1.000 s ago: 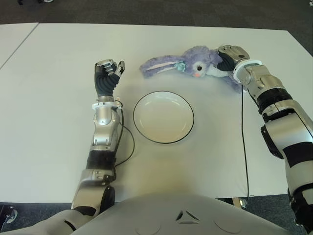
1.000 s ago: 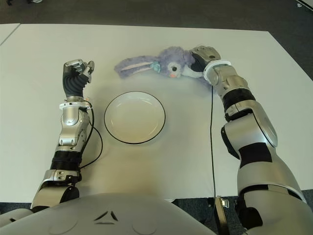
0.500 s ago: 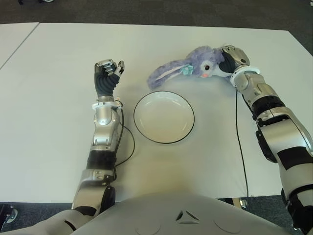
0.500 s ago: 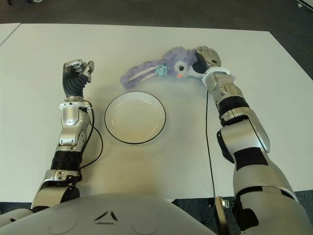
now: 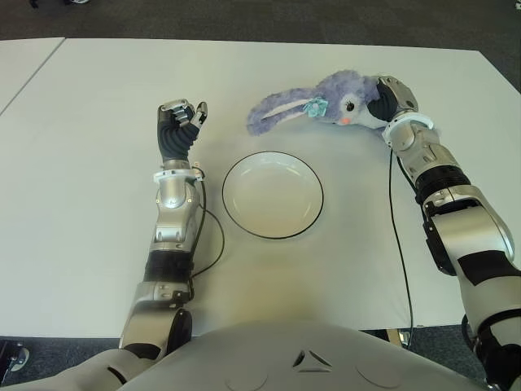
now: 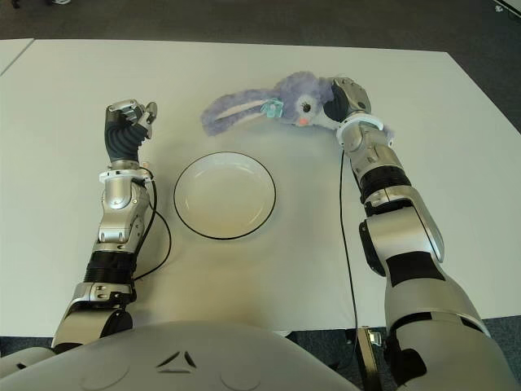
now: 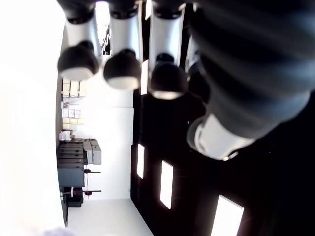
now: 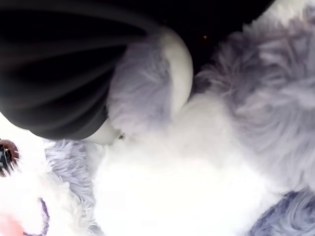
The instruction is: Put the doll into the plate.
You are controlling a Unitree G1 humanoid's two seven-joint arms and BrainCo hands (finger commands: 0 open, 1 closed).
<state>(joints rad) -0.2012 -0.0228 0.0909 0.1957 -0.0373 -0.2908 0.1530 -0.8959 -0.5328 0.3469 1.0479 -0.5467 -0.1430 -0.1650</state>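
Observation:
The doll [image 5: 326,104] is a purple plush rabbit with long ears and a teal bow. It hangs above the table beyond the plate, ears trailing to the left. My right hand [image 5: 389,96] is shut on the doll's body; the right wrist view is filled with the doll's fur [image 8: 206,167] pressed against the palm. The white plate [image 5: 273,195] with a dark rim lies flat at the table's middle, nearer to me than the doll. My left hand [image 5: 177,120] is raised to the left of the plate, fingers curled, holding nothing.
The white table [image 5: 98,163] spreads wide on all sides of the plate. A black cable [image 5: 396,220] runs along my right arm down to the near edge. A second table [image 5: 20,65] adjoins at the far left. Dark floor lies beyond the far edge.
My right hand has lifted the doll off the table and carried it slightly up and away; the ears have swung up to the left. The left hand has not moved.

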